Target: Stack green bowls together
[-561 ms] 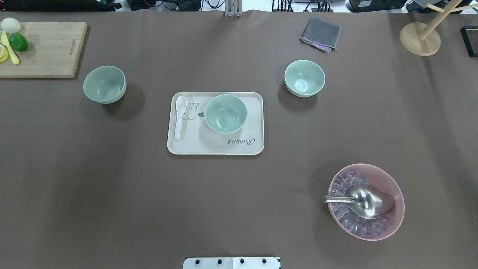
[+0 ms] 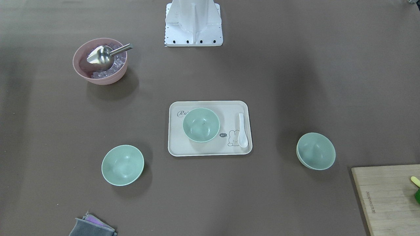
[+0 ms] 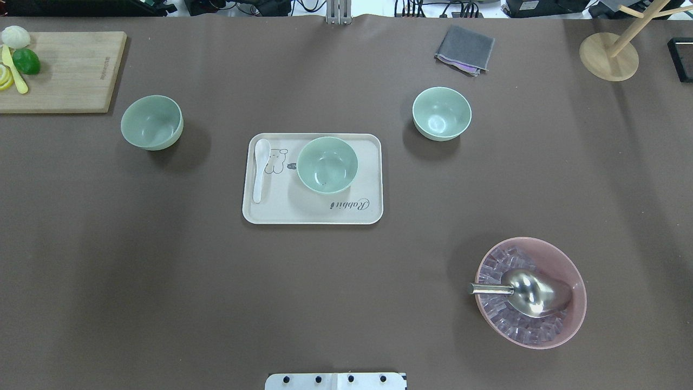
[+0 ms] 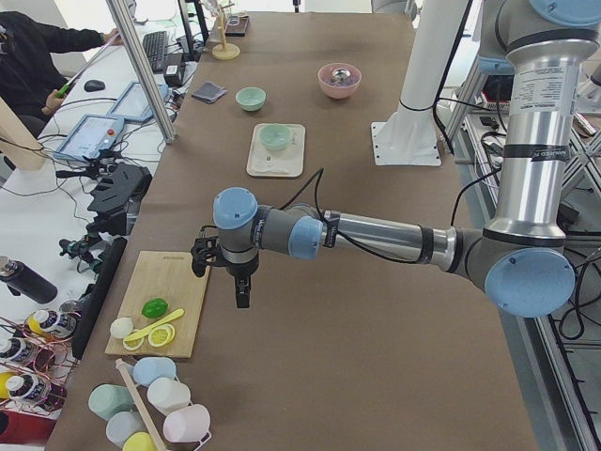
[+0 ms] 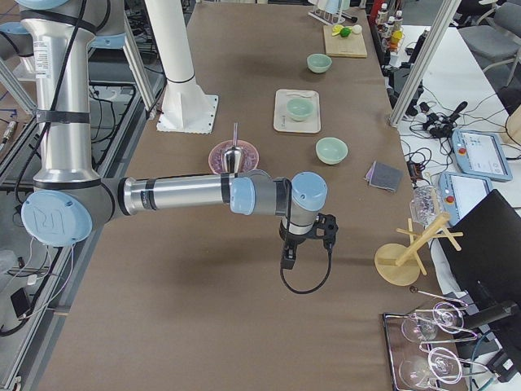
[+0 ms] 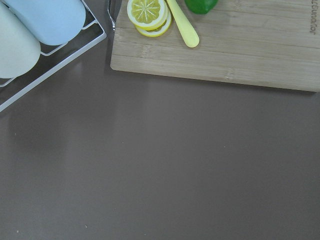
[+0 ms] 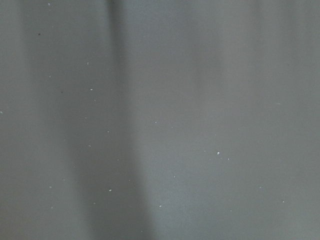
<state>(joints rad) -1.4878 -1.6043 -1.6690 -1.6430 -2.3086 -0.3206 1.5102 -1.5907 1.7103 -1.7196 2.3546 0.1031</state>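
Three pale mint-green bowls stand apart, all upright. One bowl [image 3: 327,164] [image 2: 201,125] sits on the beige tray [image 3: 281,208]. A second bowl [image 3: 151,122] [image 2: 316,151] stands on the table on my left, near the cutting board. A third bowl [image 3: 442,114] [image 2: 122,165] stands on my right. Neither gripper shows in the overhead or front views. My left gripper [image 4: 242,291] hangs over the table beside the cutting board, far from the bowls. My right gripper [image 5: 287,257] hangs over bare table beyond the pink bowl. I cannot tell whether either is open or shut.
A white spoon [image 3: 261,169] lies on the tray. A pink bowl [image 3: 530,292] with ice cubes and a metal scoop stands front right. A wooden cutting board [image 3: 65,70] with lime and lemon is far left. A grey cloth [image 3: 464,49] and a wooden stand [image 3: 609,57] are at the back right.
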